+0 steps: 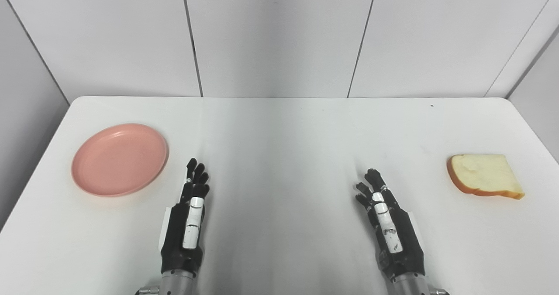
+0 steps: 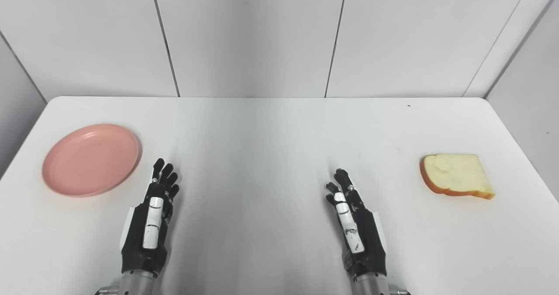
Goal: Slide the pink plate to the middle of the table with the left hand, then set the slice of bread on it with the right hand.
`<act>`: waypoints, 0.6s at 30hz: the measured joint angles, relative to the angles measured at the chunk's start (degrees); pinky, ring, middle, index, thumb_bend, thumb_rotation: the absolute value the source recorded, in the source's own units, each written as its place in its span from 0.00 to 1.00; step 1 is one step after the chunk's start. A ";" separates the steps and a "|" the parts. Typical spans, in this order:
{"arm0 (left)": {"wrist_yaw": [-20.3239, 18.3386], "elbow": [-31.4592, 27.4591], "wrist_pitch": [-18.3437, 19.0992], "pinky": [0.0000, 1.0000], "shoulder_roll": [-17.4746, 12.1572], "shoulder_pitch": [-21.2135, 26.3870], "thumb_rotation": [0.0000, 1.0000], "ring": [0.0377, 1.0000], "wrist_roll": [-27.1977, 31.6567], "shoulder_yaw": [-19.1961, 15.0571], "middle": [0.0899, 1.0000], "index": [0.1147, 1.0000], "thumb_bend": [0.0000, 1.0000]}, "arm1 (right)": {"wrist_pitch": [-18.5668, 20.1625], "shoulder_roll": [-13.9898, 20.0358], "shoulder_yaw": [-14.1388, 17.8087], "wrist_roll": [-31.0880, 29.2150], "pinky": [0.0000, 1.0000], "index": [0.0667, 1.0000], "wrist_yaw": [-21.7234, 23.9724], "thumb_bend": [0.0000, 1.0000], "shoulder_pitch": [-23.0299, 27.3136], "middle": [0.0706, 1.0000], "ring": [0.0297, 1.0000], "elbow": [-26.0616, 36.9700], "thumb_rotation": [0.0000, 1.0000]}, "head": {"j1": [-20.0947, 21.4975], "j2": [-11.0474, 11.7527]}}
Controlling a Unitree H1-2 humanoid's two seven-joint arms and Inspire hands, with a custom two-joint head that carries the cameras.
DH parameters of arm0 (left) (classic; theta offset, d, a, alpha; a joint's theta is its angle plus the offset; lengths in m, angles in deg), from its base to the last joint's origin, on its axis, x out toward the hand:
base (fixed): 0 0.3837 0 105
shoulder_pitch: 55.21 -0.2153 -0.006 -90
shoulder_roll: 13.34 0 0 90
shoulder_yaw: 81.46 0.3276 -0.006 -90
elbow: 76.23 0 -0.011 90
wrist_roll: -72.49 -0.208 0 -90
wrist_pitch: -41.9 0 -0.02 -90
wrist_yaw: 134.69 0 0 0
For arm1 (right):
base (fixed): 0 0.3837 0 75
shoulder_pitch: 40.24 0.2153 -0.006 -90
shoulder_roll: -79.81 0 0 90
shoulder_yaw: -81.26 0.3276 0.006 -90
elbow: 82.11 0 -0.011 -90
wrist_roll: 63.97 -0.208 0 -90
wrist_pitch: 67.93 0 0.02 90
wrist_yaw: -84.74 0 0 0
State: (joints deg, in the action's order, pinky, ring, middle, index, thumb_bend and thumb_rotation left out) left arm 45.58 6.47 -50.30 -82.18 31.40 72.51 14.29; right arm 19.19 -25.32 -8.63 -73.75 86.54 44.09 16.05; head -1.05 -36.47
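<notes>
**Both hands empty at the near edge, plate far left, bread far right**

The white table [image 1: 279,125] fills the scene, backed by pale wall panels [image 1: 279,33] on the far side and at both flanks. The pink plate [image 1: 119,159] sits flat on the left part of the table, close to the left edge and about midway between near and far. It is empty, its shallow rim showing all the way round. The slice of bread [image 1: 484,176] lies flat on the right part of the table, close to the right edge, at much the same depth as the plate; its brown crust runs along its left and near sides, the pale crumb facing up. Plate and bread are well apart, with the bare middle of the table between them.

The left hand [image 1: 188,218] comes in from the near edge, left of centre. Its fingers are stretched forward and lie close together, pointing to the far side, and it holds nothing. Its fingertips are near the plate's near right rim but apart from it; nothing touches the plate.

The right hand [image 1: 386,218] comes in from the near edge, right of centre, angled slightly toward the left. Its fingers are likewise extended and only slightly spread, with nothing in its grasp. It is well apart from the bread, which lies further right.

Whether either hand rests on the table or hangs just above it cannot be told
</notes>
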 measured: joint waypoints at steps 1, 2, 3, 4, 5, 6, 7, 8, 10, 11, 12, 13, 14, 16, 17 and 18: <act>0.00 0.00 0.00 1.00 0.00 0.00 0.89 1.00 0.00 0.03 1.00 1.00 0.66 | 0.00 0.00 0.02 0.00 0.91 0.91 0.00 0.74 0.10 0.94 0.90 -0.09 0.76 | 0.00 0.00; 0.00 -0.03 0.00 1.00 0.00 0.01 0.89 1.00 0.00 0.03 1.00 1.00 0.67 | 0.00 0.02 0.03 -0.01 0.91 0.91 0.00 0.74 0.14 0.94 0.90 -0.11 0.76 | -0.18 0.00; 0.00 -0.03 0.00 1.00 0.00 0.01 0.89 0.99 0.00 0.02 1.00 1.00 0.69 | 0.00 0.03 0.03 -0.01 0.91 0.91 0.01 0.74 0.13 0.94 0.90 -0.10 0.75 | -0.26 -0.26; 0.00 -0.03 -0.01 1.00 0.00 0.00 0.89 0.99 0.00 0.02 1.00 1.00 0.70 | 0.00 0.04 0.03 0.01 0.91 0.91 0.01 0.73 0.13 0.94 0.90 -0.10 0.76 | -0.27 -0.26; 0.00 -0.02 -0.03 1.00 0.01 0.00 0.89 0.99 0.00 0.03 1.00 1.00 0.71 | 0.00 0.08 0.02 0.09 0.91 0.91 0.01 0.71 0.13 0.94 0.90 -0.10 0.76 | -0.53 0.17; 0.00 -0.02 -0.07 1.00 0.01 0.00 0.89 1.00 0.00 0.02 1.00 1.00 0.71 | 0.00 0.13 0.00 0.21 0.91 0.91 0.01 0.71 0.13 0.94 0.90 -0.10 0.76 | -0.53 0.18; 0.00 -0.02 -0.09 1.00 0.01 0.00 0.89 1.00 0.01 0.02 1.00 1.00 0.68 | -0.01 0.14 0.00 0.26 0.90 0.91 0.01 0.72 0.11 0.94 0.90 -0.11 0.75 | -0.53 0.18; 0.00 -0.02 -0.10 1.00 0.01 0.00 0.89 1.00 0.02 0.02 1.00 1.00 0.66 | -0.04 0.14 0.01 0.31 0.90 0.91 0.01 0.73 0.11 0.94 0.90 -0.17 0.75 | -0.53 0.44; 0.00 -0.03 -0.09 1.00 0.01 -0.01 0.88 1.00 0.02 0.02 1.00 1.00 0.66 | -0.12 0.12 0.06 0.37 0.90 0.90 0.01 0.74 0.12 0.94 0.90 -0.21 0.74 | -0.53 0.18; 0.00 -0.05 -0.09 1.00 0.01 -0.02 0.88 1.00 0.02 0.02 1.00 1.00 0.69 | -0.12 0.12 0.08 0.40 0.90 0.90 0.00 0.72 0.12 0.94 0.90 -0.20 0.74 | -0.70 -0.09; -0.01 -0.08 -0.09 1.00 0.01 -0.02 0.88 1.00 0.03 0.02 1.00 1.00 0.70 | -0.12 0.12 0.09 0.48 0.90 0.90 0.00 0.71 0.12 0.94 0.91 -0.18 0.74 | -0.70 0.26; -0.01 -0.10 -0.09 1.00 0.00 -0.02 0.88 1.00 0.03 0.01 1.00 1.00 0.71 | -0.12 0.12 0.10 0.53 0.91 0.90 -0.01 0.71 0.11 0.94 0.91 -0.16 0.74 | -0.62 0.61; -0.01 -0.11 -0.09 1.00 0.00 -0.04 0.88 1.00 0.03 0.00 1.00 1.00 0.71 | -0.12 0.13 0.10 0.60 0.91 0.90 -0.02 0.70 0.07 0.94 0.91 -0.11 0.74 | -0.62 0.62; -0.02 -0.13 -0.10 1.00 -0.01 -0.14 0.89 1.00 0.03 0.02 1.00 1.00 0.67 | -0.17 0.16 0.07 0.84 0.90 0.91 -0.02 0.70 0.02 0.94 0.90 -0.08 0.74 | -0.18 1.14; -0.08 -0.14 -0.10 1.00 -0.01 -0.22 0.88 1.00 0.05 0.05 1.00 1.00 0.67 | -0.23 0.19 0.05 1.07 0.90 0.90 -0.01 0.69 -0.02 0.94 0.90 -0.08 0.73 | -0.09 1.40; -0.18 -0.14 -0.10 1.00 -0.04 -0.32 0.88 1.00 0.11 0.09 1.00 1.00 0.67 | -0.27 0.23 0.02 1.38 0.90 0.90 -0.01 0.70 -0.06 0.95 0.90 -0.08 0.73 | -0.09 1.41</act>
State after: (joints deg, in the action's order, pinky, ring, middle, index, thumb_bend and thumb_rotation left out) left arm 45.40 6.33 -50.40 -82.22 31.07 72.62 14.38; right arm 18.92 -25.08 -8.61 -72.37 86.53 44.02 15.96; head -1.14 -35.07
